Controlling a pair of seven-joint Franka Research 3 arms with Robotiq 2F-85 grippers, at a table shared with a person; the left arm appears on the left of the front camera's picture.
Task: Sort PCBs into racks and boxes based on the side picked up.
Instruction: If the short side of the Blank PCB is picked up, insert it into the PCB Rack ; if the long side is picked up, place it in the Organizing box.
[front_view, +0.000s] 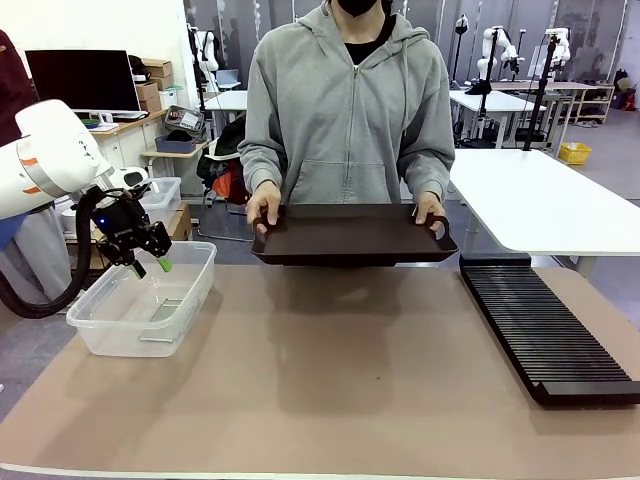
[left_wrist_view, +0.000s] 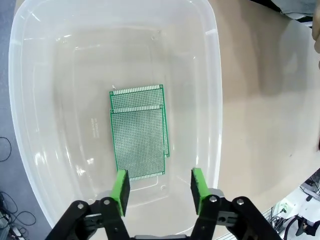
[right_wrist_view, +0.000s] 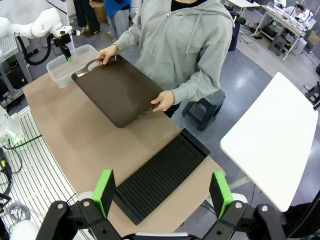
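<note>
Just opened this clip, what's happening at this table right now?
Both PCBs lie overlapped in the clear tub. The left hand hovers over them, open and empty. The right hand hangs open high above the black rack, whose slots look empty. A person holds a dark brown tray by its handles at the far edge.

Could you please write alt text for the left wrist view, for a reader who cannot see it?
Two thin green rectangular PCBs lie overlapping on the floor of a large clear plastic tub. Above them hangs the left gripper, its green-padded jaws open and empty.
</note>
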